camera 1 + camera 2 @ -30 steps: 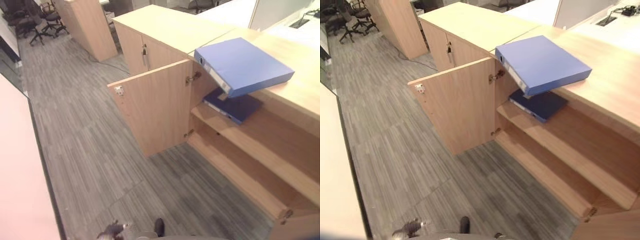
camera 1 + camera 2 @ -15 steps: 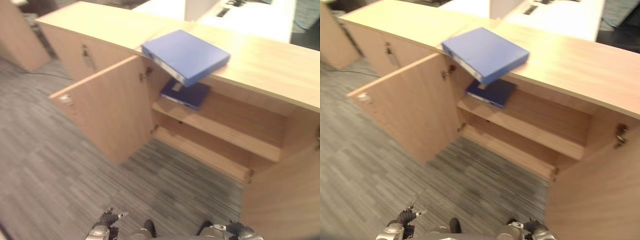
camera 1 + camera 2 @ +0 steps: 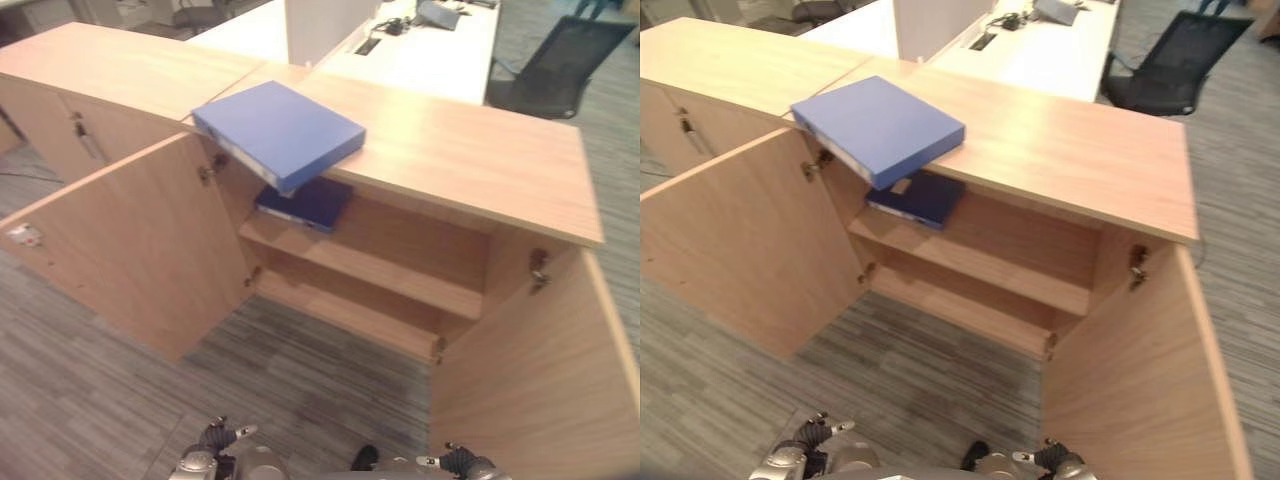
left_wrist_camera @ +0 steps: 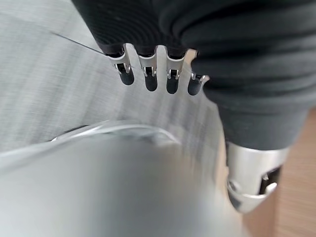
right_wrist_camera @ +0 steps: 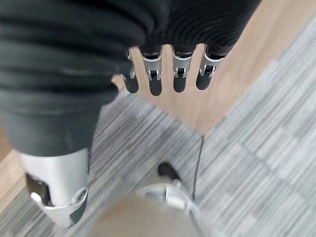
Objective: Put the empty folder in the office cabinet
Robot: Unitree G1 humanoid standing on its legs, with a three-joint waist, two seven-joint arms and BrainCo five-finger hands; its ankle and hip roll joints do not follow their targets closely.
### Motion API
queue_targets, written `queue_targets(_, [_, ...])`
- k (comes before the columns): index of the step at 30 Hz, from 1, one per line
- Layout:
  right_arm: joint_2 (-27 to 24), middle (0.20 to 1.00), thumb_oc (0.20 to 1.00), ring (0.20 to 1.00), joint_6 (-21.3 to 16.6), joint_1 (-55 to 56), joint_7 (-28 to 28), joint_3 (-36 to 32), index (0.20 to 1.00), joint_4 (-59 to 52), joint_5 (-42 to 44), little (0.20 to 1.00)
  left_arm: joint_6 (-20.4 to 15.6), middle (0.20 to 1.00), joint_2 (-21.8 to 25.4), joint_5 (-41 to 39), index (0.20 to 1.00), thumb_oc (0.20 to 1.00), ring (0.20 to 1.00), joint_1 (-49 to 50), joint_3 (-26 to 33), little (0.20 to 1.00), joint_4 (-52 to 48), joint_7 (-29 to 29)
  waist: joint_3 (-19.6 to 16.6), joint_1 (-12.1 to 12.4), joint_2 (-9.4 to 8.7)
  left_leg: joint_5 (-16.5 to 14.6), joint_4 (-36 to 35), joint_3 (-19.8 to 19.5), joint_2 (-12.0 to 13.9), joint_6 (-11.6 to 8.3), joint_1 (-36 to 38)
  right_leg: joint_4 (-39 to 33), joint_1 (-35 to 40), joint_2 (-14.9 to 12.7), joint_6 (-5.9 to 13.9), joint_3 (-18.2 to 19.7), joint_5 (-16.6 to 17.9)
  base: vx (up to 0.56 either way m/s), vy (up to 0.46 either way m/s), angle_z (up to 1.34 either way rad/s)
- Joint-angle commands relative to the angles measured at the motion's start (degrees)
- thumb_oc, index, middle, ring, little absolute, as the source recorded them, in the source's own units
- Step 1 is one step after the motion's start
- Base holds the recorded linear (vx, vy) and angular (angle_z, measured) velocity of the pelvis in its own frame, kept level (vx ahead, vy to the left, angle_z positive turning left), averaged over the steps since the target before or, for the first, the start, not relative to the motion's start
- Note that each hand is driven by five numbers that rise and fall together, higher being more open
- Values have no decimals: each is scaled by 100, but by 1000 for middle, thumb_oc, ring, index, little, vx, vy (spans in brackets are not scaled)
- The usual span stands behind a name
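A blue folder (image 3: 277,133) is seen lying flat on the top of the cabinet (image 3: 480,160), at its left end, with one corner jutting out over the open front. Both doors (image 3: 130,255) are swung wide, and a darker folder (image 3: 303,203) lies on the upper shelf (image 3: 400,285), directly below the blue one. The left hand (image 4: 158,74) and right hand (image 5: 168,74) are held well above the carpet (image 3: 90,400), fingers straight and holding nothing.

The dark folder (image 3: 303,203) on the upper shelf lies partly hidden beneath the overhanging blue folder (image 3: 277,133).
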Motion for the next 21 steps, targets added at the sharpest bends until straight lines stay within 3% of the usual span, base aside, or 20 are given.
queue_targets(1, [-251, 1000, 1000, 1000, -5, -271, -12, 14, 1000, 190, -3, 1000, -63, 1000, -50, -165, 1000, 1000, 1000, -49, 188, 1000, -323, 13, 290, 116, -68, -658, -1806, 170, -295, 205, 650, -587, 371, 11, 813, 176, 246, 152, 169, -66])
queue_targets(3, [-422, 1000, 1000, 1000, -37, -272, -13, -30, 1000, 77, -7, 1000, -77, 1000, 21, -311, 1000, 1000, 1000, 35, 277, 1000, -399, 64, 245, 151, 66, 166, -3585, -405, 127, -151, 942, -437, 384, -113, 937, 474, 80, 196, 271, -62])
queue_targets(4, [-424, 1000, 1000, 1000, -37, -271, -13, -31, 1000, 75, -7, 1000, -77, 1000, 19, -311, 1000, 1000, 1000, 34, 276, 1000, -398, 64, 251, 154, 68, 188, -3620, -398, 128, -156, 966, -433, 388, -111, 933, 477, 76, 145, 244, -34])
queue_targets(6, [-478, 1000, 1000, 1000, -30, -250, -13, -89, 1000, 77, 7, 1000, -91, 1000, -7, -361, 1000, 1000, 1000, 13, 287, 1000, -322, 116, 241, 121, 161, 603, -4086, -655, 324, -242, 968, -350, 345, -241, 975, 561, 82, 87, 277, -40])
queue_targets(8, [-513, 1000, 1000, 1000, -18, -171, -6, -166, 1000, 107, 33, 1000, -119, 1000, -48, -396, 1000, 1000, 1000, -33, 275, 1000, -222, 165, 222, 84, 276, 751, -4381, -1012, 371, -362, 977, -295, 385, -356, 1068, 697, 43, 147, 371, -26])
queue_targets(10, [-520, 1000, 1000, 1000, -14, -91, 9, -247, 1000, 156, 38, 1000, -165, 1000, -100, -481, 1000, 1000, 1000, -50, 267, 1000, -203, 194, 119, 54, 381, 597, -4449, -1290, 299, -437, 1043, -287, 405, -491, 1170, 773, 76, 176, 406, -34])
queue_targets(12, [-522, 1000, 1000, 1000, 26, 29, 23, -412, 1000, 264, 0, 1000, -158, 1000, -161, -538, 1000, 1000, 1000, -70, 207, 1000, -221, 198, 28, -32, 499, 408, -4424, -1224, 155, -497, 1053, -332, 490, -741, 1315, 700, 172, 179, 554, -30])
queue_targets(13, [-509, 1000, 1000, 1000, 58, 55, 25, -534, 1000, 320, 51, 1000, -152, 1000, -124, -533, 1000, 1000, 1000, -82, 156, 1000, -422, 179, 8, -45, 461, 172, -4293, -1189, -97, -415, 1038, -347, 454, -1050, 1442, 718, 424, 121, 474, 11])
queue_targets(14, [-508, 1000, 1000, 1000, 58, 54, 25, -535, 1000, 320, 51, 1000, -151, 1000, -123, -534, 1000, 1000, 1000, -83, 156, 1000, -422, 179, -8, -55, 454, 177, -4288, -1199, -109, -409, 1011, -352, 439, -1059, 1446, 709, 432, 109, 678, 26])
queue_targets(15, [-463, 1000, 1000, 1000, 76, 76, 34, -682, 1000, 291, 166, 1000, -143, 1000, -54, -521, 1000, 1000, 1000, -91, 133, 1000, -623, 143, 26, -35, 401, -114, -4156, -1050, -415, -238, 1024, -329, 338, -1407, 1585, 763, 722, 31, 355, 23])
queue_targets(16, [-462, 1000, 1000, 1000, 77, 75, 34, -683, 1000, 291, 166, 1000, -142, 1000, -52, -521, 1000, 1000, 1000, -91, 132, 1000, -623, 143, 11, -41, 393, -107, -4154, -1054, -428, -232, 1003, -333, 324, -1418, 1589, 758, 730, 33, 527, 7])
queue_targets(19, [-422, 1000, 1000, 1000, 84, 51, -6, -826, 1000, 127, 330, 1000, -150, 1000, 54, -488, 1000, 1000, 1000, -106, 159, 1000, -772, 140, 50, -22, 267, -513, -3848, -796, -956, 69, 926, -254, 88, -1959, 1760, 796, 1455, 1, 459, -18])
queue_targets(21, [-385, 1000, 1000, 1000, 82, -13, -8, -820, 1000, 48, 399, 1000, -136, 1000, 103, -488, 1000, 1000, 1000, -112, 199, 1000, -804, 159, 114, 41, 272, -650, -3691, -643, -1143, 229, 866, -83, -130, -2153, 1687, 696, 1667, -14, 441, -27])
